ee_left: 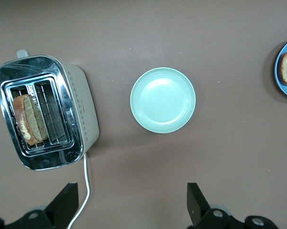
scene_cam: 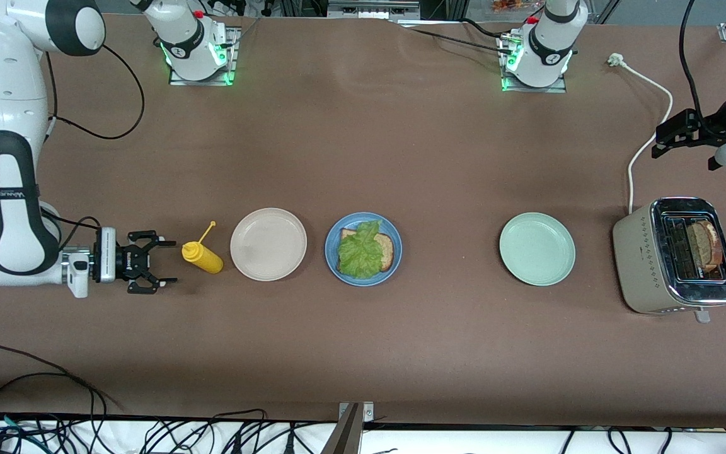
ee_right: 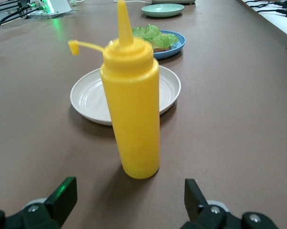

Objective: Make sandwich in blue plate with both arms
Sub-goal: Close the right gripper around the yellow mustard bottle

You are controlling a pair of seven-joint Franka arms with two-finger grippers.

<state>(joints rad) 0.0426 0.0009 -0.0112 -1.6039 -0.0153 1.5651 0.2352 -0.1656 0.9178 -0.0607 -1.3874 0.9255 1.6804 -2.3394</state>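
Right gripper (scene_cam: pixel 164 261) open, low beside the mustard bottle (scene_cam: pixel 202 257). Left gripper (scene_cam: pixel 662 142) open, above the toaster (scene_cam: pixel 675 255). Lettuce (scene_cam: pixel 360 250) on bread in blue plate (scene_cam: pixel 363 248).

A round matte medium-blue plate (scene_cam: pixel 393 234) carries a crinkly bright green lettuce leaf (scene_cam: pixel 360 251) over a square slice of brown speckled toast (scene_cam: pixel 387 250). A round beige-white plate (scene_cam: pixel 268 244) and a round pale mint-green plate (scene_cam: pixel 537 248) are plain. The squeeze bottle (scene_cam: pixel 202 255) is solid yellow. A cream toaster with a shiny chrome top (scene_cam: pixel 675 255) shows small dark dotted marks; the table (scene_cam: pixel 363 157) is flat brown
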